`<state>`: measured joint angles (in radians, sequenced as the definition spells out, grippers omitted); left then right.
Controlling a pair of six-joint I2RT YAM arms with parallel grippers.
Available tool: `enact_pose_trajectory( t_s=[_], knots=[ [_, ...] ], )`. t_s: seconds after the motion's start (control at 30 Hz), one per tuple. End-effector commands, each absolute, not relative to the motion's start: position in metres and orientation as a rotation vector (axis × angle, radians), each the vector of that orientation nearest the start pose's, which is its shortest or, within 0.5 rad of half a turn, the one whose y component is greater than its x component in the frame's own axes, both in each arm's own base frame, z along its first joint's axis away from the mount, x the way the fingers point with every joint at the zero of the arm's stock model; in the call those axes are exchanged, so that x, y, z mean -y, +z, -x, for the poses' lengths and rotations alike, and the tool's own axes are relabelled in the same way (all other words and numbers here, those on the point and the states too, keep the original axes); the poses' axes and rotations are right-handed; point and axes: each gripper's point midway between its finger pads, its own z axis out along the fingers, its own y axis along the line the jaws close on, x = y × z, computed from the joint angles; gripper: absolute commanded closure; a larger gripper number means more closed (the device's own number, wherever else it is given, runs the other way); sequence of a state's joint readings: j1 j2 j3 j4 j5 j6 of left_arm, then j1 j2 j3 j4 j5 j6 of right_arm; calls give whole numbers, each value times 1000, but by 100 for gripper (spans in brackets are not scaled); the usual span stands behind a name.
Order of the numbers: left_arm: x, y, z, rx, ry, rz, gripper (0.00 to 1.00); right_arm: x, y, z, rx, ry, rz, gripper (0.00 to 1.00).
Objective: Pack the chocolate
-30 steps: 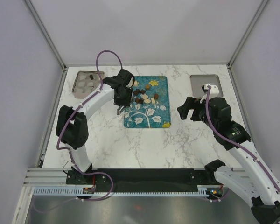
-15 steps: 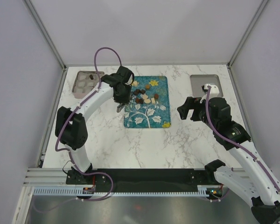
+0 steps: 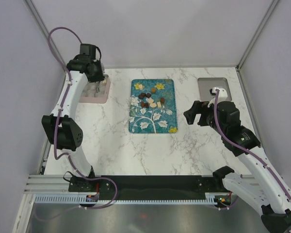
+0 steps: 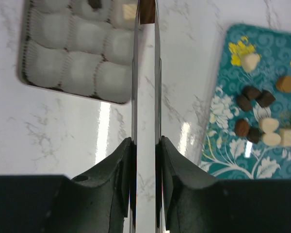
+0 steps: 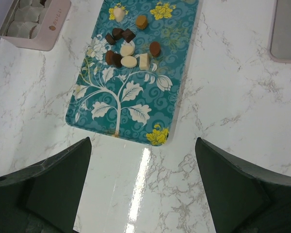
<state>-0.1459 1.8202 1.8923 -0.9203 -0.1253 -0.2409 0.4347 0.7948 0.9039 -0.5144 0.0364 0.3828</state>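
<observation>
I stood by the marble table (image 3: 184, 145) and judged that the packing was only at its beginning. The left gripper (image 4: 145, 145) was closed tight on the long metal tongs (image 4: 135, 73). At the far tip of the tongs a brown piece (image 4: 146, 10) sat pinched between the two blades, just over the near edge of the box (image 4: 77, 93).

In the left wrist view I could see a dark piece (image 4: 93, 4) and a cream piece (image 4: 129, 10) lying in the paper cups of the box. The other cups in that view were empty, but the far part of the box was cut off, so I could not count all of it.

Most of the chocolate (image 5: 128, 61) lay on the blue flowered tray (image 5: 136, 111), about eleven pieces in a loose group near its far end, well apart from the box. So one piece was about to be set down, and, as I judged, nearly the whole lot was left to carry over one by one.

The right gripper (image 3: 196, 114) hung above the table beside the tray with its jaws wide and nothing between them. A flat grey lid (image 5: 287, 29) lay at the far right and, I supposed, would go on the box at the end.
</observation>
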Motion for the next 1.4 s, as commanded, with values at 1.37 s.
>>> enact_pose_trajectory(
  t_s=[1.37],
  knots=[
    [-85, 161, -539, -2433, 304, 340, 62, -142, 259, -275, -1987, 525, 37, 3]
  ],
)
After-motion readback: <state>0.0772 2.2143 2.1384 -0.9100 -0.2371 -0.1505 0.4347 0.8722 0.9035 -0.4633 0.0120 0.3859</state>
